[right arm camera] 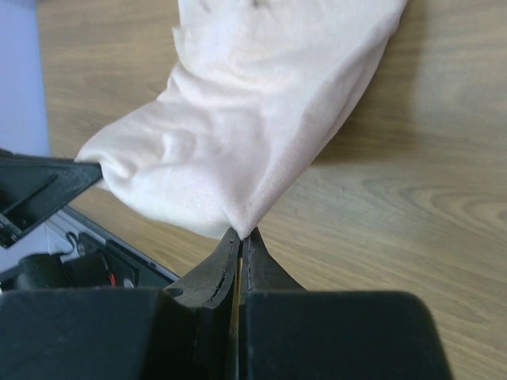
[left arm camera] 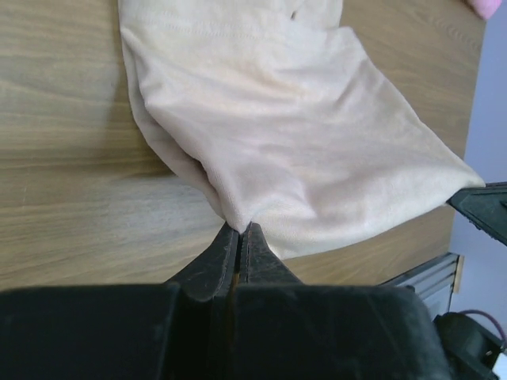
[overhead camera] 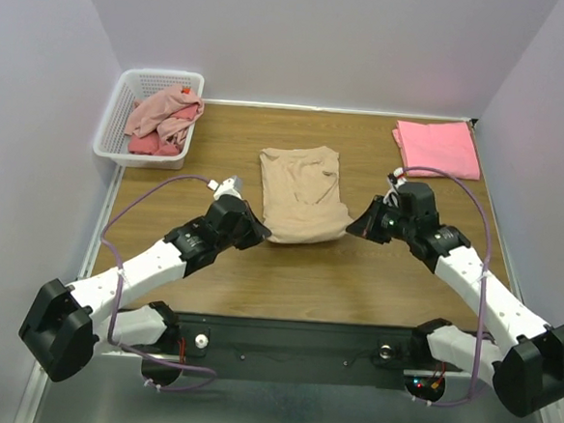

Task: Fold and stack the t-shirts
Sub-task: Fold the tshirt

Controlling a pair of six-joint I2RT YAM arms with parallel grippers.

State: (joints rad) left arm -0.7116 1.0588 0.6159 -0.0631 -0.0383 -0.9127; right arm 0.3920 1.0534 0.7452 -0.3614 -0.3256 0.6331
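Left gripper (overhead camera: pixel 258 231) and right gripper (overhead camera: pixel 354 227) each pinch shut on a near corner of the beige t-shirt (overhead camera: pixel 303 192), which stretches away from both across the worktop (overhead camera: pixel 393 282).

The corner of the large beige cloth t-shirt (left arm camera: pixel 293 142) nipped by the left gripper (left arm camera: pixel 239 229) is hidden between its closed black fingers, and ahead of that gripper the shirt runs off the top edge of the left wrist view. The right gripper (right arm camera: pixel 242 235) likewise hides its corner, the shirt cropped above it. Far ahead and right of the left gripper, a bright salmon-pink cloth (left arm camera: pixel 489 5) is a mere sliver at the corner. From overhead, well beyond the left gripper, the crumpled dusty-pink and red clothes (overhead camera: pixel 162 121) in the white plastic lattice basket (overhead camera: pixel 107 131) cannot be counted; a tiny red speck (overhead camera: pixel 185 90) on them is unidentifiable.
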